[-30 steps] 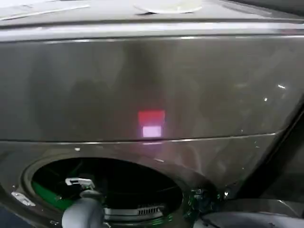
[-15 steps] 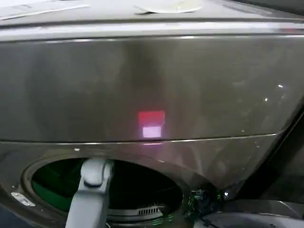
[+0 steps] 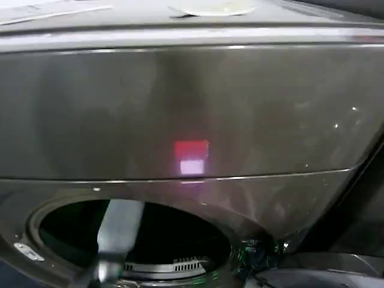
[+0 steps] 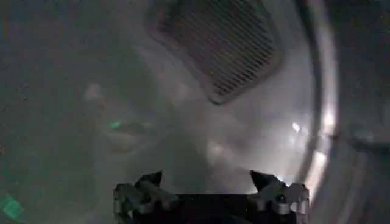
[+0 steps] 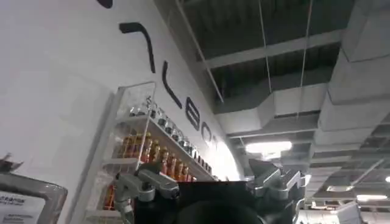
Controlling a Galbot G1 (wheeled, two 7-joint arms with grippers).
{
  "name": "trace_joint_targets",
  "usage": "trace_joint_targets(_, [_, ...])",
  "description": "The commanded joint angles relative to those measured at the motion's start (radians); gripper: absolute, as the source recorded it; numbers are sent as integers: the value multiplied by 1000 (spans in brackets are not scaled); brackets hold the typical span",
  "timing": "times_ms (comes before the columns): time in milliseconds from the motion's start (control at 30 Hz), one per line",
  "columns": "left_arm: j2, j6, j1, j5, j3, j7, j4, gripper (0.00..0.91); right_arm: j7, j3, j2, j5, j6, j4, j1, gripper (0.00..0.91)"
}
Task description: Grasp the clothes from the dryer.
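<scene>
Now the step in hand is a blind reach, and I judge it is best done slowly. In the head view the left arm (image 3: pixel 120 231) is slanting into the drum mouth (image 3: pixel 180 240), which is sitting at about 7 o'clock from the pink light (image 3: pixel 191 156) on the dryer (image 3: pixel 192 108). Inside, the left gripper (image 4: pixel 210 182) is standing with its jaws spread wide and nothing between them, facing the drum's back wall and its grille (image 4: pixel 219 42).

I cannot pick out the clothes for certain. A dim blur (image 4: pixel 122 131) ahead of the fingers and off to one side may be the bundle, but it is too hazy to call. Soft fabric would be lying low in the drum, so the arm should be tipping the jaws downward, keeping them wide until they are straddling the cloth, then pinching deep rather than nipping an edge. Grazing the door rim at 6 o'clock is the risk I see.

Over on the right, the right gripper (image 5: pixel 210 182) is idling, jaws apart and empty, pointing up towards a shelf (image 5: pixel 146 152) and the ceiling.
</scene>
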Motion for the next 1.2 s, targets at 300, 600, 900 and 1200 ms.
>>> trace_joint_targets(300, [-35,-124,-286,246,337,305,438,907,0,-2,10,1,-1,17,-2,907])
trace_joint_targets(600, [-55,-86,-295,311,374,313,519,907,0,-4,14,-2,-2,23,5,907])
trace_joint_targets(900, [-62,-99,-295,283,394,322,518,728,-2,-6,13,-4,-2,23,5,907])
trace_joint_targets(1200, [-57,-125,-297,270,395,332,510,0,-2,-4,18,-4,-1,26,1,907])
